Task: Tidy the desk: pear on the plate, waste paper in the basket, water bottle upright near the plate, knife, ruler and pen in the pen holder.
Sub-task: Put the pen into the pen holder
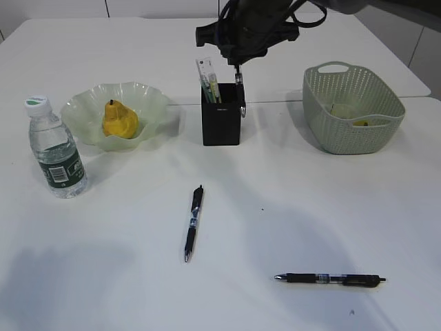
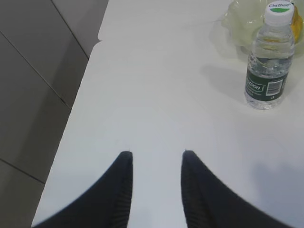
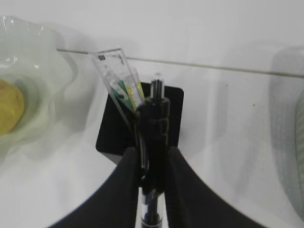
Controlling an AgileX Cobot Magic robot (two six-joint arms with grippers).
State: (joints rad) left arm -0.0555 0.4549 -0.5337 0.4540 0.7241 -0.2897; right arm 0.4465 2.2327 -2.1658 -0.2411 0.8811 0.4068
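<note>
The right gripper [image 3: 151,166] holds a black pen [image 3: 154,142] clamped between its narrow-set dark fingers, upright over the pen holder [image 1: 222,123], a matte black square box standing between the plate and the basket; in the exterior view the pen's lower end reaches the holder's right front corner. Inside the holder stand a clear plastic ruler [image 3: 115,76] and a green-and-yellow stick-shaped item, leaning to the left. Two more black pens lie flat on the white table [image 1: 103,276]: one [image 1: 193,223] in front of the holder, nearly lengthwise toward the camera, the other [image 1: 331,279] nearer the front right, lying crosswise. That makes three pens in sight. To the left of the holder sits a translucent pale green plate [image 1: 150,103] with a wavy, ruffled rim, and one yellow pear [image 1: 119,119] stands in it. Just in front of and left of the plate one clear plastic water bottle [image 1: 56,148] stands upright, with a white cap and a dark green label. To the right stands one pale green plastic basket [image 1: 324,103] with slotted walls and a handle cut-out; something yellowish lies inside. The left gripper [image 2: 156,161] hangs above bare tabletop near the table's left edge, its ribbed black fingers partly spread and holding nothing.
</note>
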